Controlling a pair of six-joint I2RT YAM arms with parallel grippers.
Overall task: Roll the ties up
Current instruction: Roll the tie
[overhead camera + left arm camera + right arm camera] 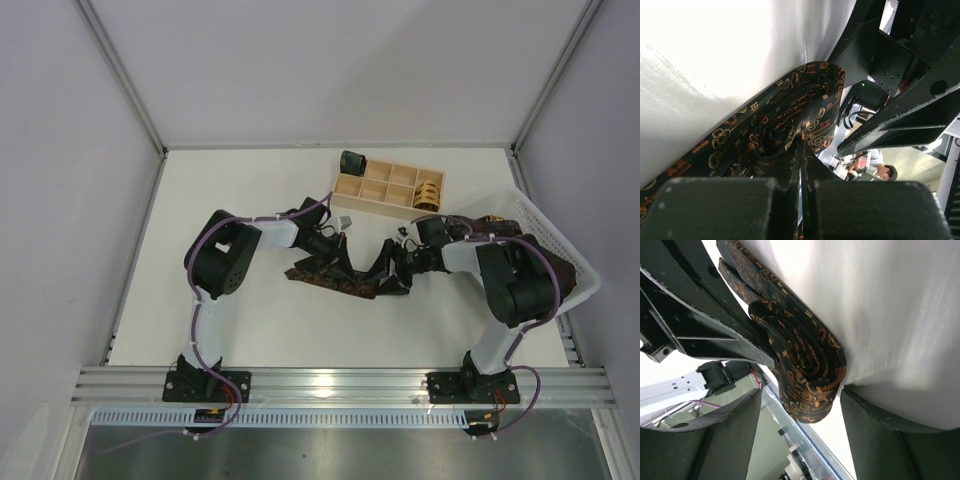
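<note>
- Pale grey panel walls [60, 120] enclose three sides, joined by aluminium corner posts [120, 75].
- White bench [250, 320], brightly lit.
- Aluminium rail [340, 383] along its near edge.

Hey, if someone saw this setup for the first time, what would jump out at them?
Two arms meet mid-table over a dark, orange-patterned fabric necktie. The left gripper is shut on it, while the right gripper stands open around its coiled part. Behind them, a pale wooden compartment tray holds a tan-gold rolled tie at its right end.
</note>
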